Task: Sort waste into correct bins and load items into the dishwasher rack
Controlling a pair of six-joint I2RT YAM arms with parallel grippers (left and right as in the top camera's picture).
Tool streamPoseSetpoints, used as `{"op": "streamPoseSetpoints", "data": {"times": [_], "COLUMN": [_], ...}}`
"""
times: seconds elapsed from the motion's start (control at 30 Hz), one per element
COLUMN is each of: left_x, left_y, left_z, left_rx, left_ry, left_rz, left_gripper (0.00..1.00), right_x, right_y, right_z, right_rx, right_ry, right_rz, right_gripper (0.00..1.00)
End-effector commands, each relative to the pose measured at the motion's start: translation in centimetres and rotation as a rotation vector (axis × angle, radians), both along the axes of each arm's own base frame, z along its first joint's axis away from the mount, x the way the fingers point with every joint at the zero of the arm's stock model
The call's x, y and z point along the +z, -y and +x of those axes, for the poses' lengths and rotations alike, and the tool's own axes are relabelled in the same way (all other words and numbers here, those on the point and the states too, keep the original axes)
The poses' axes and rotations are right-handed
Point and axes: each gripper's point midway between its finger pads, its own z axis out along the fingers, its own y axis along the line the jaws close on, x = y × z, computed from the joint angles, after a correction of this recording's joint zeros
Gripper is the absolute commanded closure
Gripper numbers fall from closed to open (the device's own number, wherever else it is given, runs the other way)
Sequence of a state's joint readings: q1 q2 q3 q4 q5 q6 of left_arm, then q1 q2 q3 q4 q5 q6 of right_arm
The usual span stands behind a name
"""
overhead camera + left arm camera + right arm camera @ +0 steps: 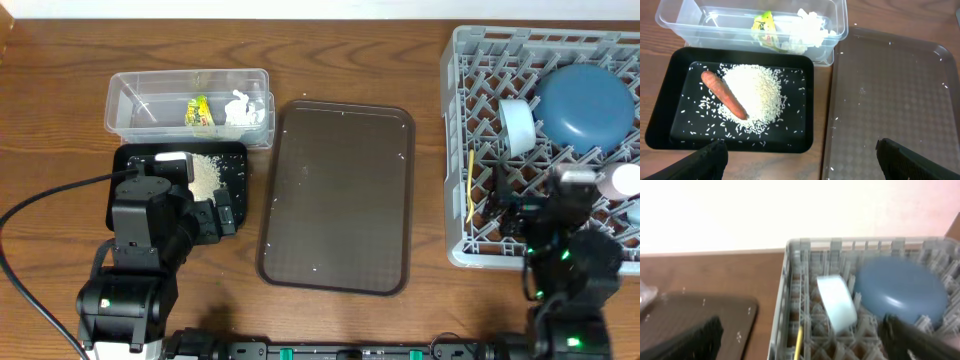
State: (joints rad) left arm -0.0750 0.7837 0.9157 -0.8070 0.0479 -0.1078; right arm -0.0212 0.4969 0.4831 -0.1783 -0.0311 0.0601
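The left end effector (805, 162) hangs wide open and empty over the near rim of the black tray (660, 125), where the carrot (724, 95) lies against the rice (757, 90). The wrapper (765, 27) and tissue (807, 32) sit in the clear tub (670, 20). The right end effector (805, 342), likewise spread and empty, hovers at the front of the rack (455, 150), which holds the plate (583, 108), light blue cup (518, 125) and spoon (471, 185). Sorting and loading look essentially done. With only stray grains on the serving tray (340, 200), the next move probably calls for both arms to draw clear.
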Motion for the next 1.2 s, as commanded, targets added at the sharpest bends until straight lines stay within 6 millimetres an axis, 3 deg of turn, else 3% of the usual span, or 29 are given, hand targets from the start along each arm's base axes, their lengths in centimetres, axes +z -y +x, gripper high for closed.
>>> {"op": "streamPoseSetpoints", "data": {"times": [0.0,0.3,0.57,0.73,1.17], "left_x": [-0.3,-0.3,-0.3,-0.3,-0.3], "left_y": [-0.2,-0.2,-0.2,-0.2,-0.2], "left_z": [0.0,0.0,0.0,0.0,0.0], "left_rx": [0.012,0.012,0.011,0.011,0.012], "left_ry": [-0.007,-0.007,-0.007,-0.007,-0.007], "left_rz": [0.004,0.004,0.004,0.004,0.004], "left_gripper": [0.03,0.03,0.03,0.03,0.03], "right_x": [-1.9,-3.9,-5.3,-9.2,-9.1], "right_y": [-1.2,-1.5,-1.3,-2.3,-2.1], "right_z": [-0.5,-2.1,-3.0,-3.0,-3.0], "right_rx": [0.046,0.058,0.051,0.107,0.100], "right_ry": [0.080,0.276,0.281,0.118,0.125], "right_rz": [0.006,0.008,-0.016,-0.009,-0.009], "right_gripper": [0.01,0.01,0.01,0.01,0.01]}}
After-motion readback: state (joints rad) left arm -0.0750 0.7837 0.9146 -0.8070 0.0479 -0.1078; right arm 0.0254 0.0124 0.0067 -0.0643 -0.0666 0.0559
